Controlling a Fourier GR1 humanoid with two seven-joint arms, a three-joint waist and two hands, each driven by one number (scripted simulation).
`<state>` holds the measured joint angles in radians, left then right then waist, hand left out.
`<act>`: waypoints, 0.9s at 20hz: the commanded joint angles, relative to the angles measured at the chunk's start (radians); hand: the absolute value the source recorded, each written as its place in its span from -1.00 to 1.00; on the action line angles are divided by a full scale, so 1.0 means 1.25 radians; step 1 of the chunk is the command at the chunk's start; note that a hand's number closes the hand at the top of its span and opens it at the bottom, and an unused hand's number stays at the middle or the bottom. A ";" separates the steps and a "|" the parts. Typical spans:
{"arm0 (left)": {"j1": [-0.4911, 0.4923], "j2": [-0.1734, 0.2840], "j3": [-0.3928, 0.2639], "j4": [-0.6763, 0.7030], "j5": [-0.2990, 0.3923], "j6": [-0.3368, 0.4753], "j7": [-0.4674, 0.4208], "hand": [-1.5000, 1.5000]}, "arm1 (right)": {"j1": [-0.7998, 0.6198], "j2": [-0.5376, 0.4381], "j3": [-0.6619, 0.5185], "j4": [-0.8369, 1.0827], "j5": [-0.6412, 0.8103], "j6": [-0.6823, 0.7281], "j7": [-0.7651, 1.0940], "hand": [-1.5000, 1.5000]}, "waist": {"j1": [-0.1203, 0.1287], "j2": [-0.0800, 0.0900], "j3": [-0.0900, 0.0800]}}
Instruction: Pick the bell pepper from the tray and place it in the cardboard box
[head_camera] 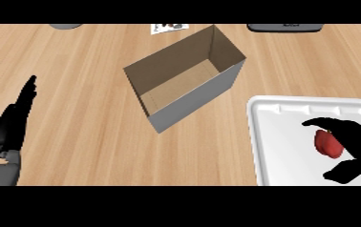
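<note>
A red bell pepper sits in the white tray at the counter's near right corner, with the robot's right hand curled about it from the right. The black fingers arch over the top and the thumb comes in from below, so the hand is closing on the pepper or already holds it; which of the two cannot be read from above.

By the look of it, the pepper is a light, hollow thing with a smooth, waxy skin and rounded shoulders that could slide under the fingers. Its walls would give a little but not crush easily. The broad middle, fingers on one side and thumb opposite, seems the safest place to take it, rather than the stem end.

The open cardboard box stands turned at an angle at the counter's middle, well apart from the tray, its bare floor visible.

The left hand rests at the counter's left edge, fingers straight and holding nothing.

Much is hidden: the right hand covers the pepper's right side and any stem, and the tray's right and near parts are cut off. Along the far edge, a grey object, a printed card and a dark item are only partly shown and cannot be identified.
</note>
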<state>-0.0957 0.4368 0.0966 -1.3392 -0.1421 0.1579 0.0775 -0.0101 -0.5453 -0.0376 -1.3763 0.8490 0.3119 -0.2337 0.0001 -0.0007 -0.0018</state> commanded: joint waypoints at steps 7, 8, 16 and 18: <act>0.006 -0.014 0.014 -0.016 -0.017 -0.021 -0.002 0.00 | -0.096 0.056 -0.042 0.111 0.084 -0.188 -0.011 1.00 | 0.004 0.001 0.002; -0.035 -0.015 0.032 0.057 -0.015 -0.019 -0.038 0.00 | -0.021 0.087 -0.012 -0.038 0.087 -0.131 0.080 1.00 | -0.005 0.000 0.001; -0.016 -0.018 0.033 0.014 -0.011 -0.021 0.011 0.00 | 0.090 0.234 0.071 -0.332 0.167 -0.099 0.337 1.00 | -0.012 -0.003 0.001; 0.003 -0.023 0.027 0.014 -0.030 -0.010 -0.020 0.00 | 0.076 0.201 0.042 -0.368 0.202 -0.099 0.372 1.00 | -0.007 -0.002 0.001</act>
<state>-0.1036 0.4128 0.1272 -1.3257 -0.1704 0.1439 0.0712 0.0602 -0.3043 0.0262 -1.7086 1.0558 0.1956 0.1386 -0.0125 -0.0062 -0.0077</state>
